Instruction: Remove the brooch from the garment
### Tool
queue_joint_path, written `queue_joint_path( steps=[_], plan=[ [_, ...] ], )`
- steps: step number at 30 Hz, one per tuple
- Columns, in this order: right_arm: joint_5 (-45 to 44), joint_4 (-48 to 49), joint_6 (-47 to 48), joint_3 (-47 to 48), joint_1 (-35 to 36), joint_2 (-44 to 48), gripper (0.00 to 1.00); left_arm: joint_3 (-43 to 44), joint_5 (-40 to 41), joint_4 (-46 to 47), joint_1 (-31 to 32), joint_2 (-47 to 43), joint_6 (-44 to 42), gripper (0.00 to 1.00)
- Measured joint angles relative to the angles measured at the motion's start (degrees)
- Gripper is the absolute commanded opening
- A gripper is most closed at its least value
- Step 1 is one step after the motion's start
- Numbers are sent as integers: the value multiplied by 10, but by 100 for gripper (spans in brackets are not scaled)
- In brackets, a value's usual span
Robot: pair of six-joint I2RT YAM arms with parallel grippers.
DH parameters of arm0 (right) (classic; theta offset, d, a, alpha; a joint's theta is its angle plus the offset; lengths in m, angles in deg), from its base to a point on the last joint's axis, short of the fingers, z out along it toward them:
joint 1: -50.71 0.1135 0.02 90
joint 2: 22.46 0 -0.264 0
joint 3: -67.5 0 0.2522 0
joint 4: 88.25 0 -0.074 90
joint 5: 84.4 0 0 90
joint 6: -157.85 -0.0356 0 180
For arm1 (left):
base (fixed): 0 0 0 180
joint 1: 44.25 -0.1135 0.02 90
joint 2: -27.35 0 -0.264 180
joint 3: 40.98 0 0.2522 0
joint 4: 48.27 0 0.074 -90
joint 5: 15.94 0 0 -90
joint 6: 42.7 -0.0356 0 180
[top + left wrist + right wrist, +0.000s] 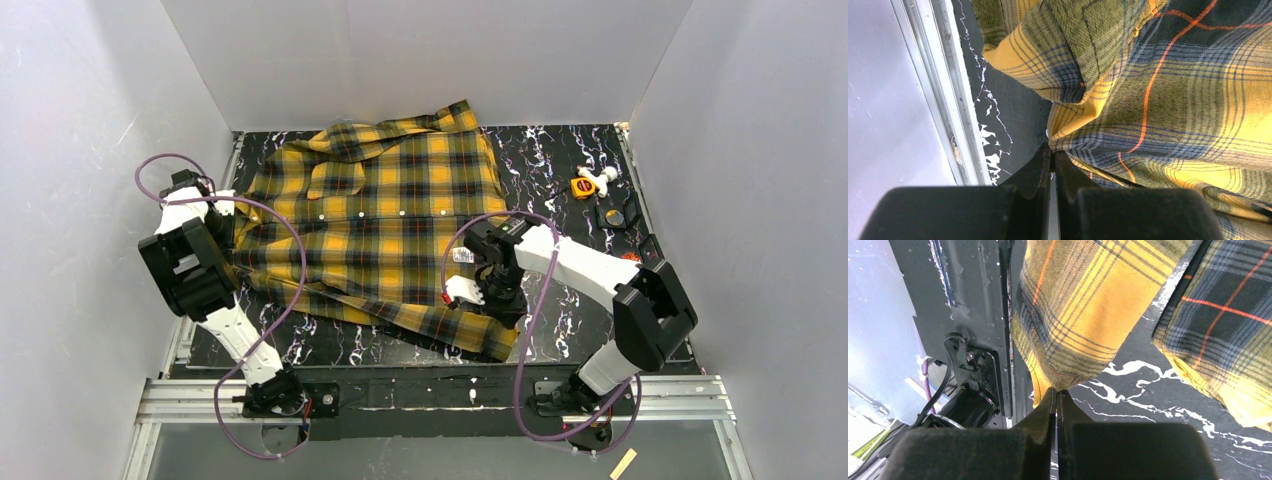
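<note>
Right wrist: R pincer (pixel 1056 392) closed on garment (pixel 1088 300) corner; L pincer (pixel 1052 150) same.

Soft, even white light fell from above, the plain white enclosure walls (pixel 90 150) were bright without glare, faint shadow lay under the yellow-and-black plaid flannel shirt (pixel 400 215), the overhead view was sharp, in the wrist views the left gripper (pixel 1052 152) and right gripper (pixel 1055 397) loomed dark and blurred, the cloth weave crisp.

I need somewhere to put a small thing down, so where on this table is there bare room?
Bare black marbled tabletop lies between the yellow-and-black plaid flannel shirt and the small orange and white items far right, and in a near strip in front of the shirt's hem. The far-right edge is crowded.
</note>
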Motion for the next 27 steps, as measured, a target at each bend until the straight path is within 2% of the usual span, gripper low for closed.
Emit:
queue_joint_path(
  steps=[6, 11, 12, 14, 16, 19, 22, 23, 27],
  plan=[
    [-7, 2, 1, -14, 0, 23, 2, 0, 3, -1, 0, 3, -12, 0],
    [-15, 26, -7, -26, 0, 9, 22, 0, -8, -8, 0, 3, -31, 7],
    [-19, 31, -10, -26, -1, 6, 29, 0, -11, -9, 0, 3, -35, 10],
    [-24, 35, -14, -26, -2, 5, 48, 0, -18, -16, 0, 3, -44, 21],
    [-29, 38, -17, -26, -6, 6, 67, 0, -23, -26, 0, 0, -54, 38],
    [-34, 37, -17, -14, -19, 6, 84, 0, -37, -50, 0, -12, -66, 65],
    [-33, 39, -24, 21, -38, 6, 95, 8, -54, -83, 2, -33, -76, 97],
    [-33, 40, -27, 36, -45, 6, 98, 14, -59, -94, 4, -41, -79, 98],
    [-22, 47, -40, 112, -76, 3, 98, 62, -78, -137, 22, -72, -83, 98]
  ],
)
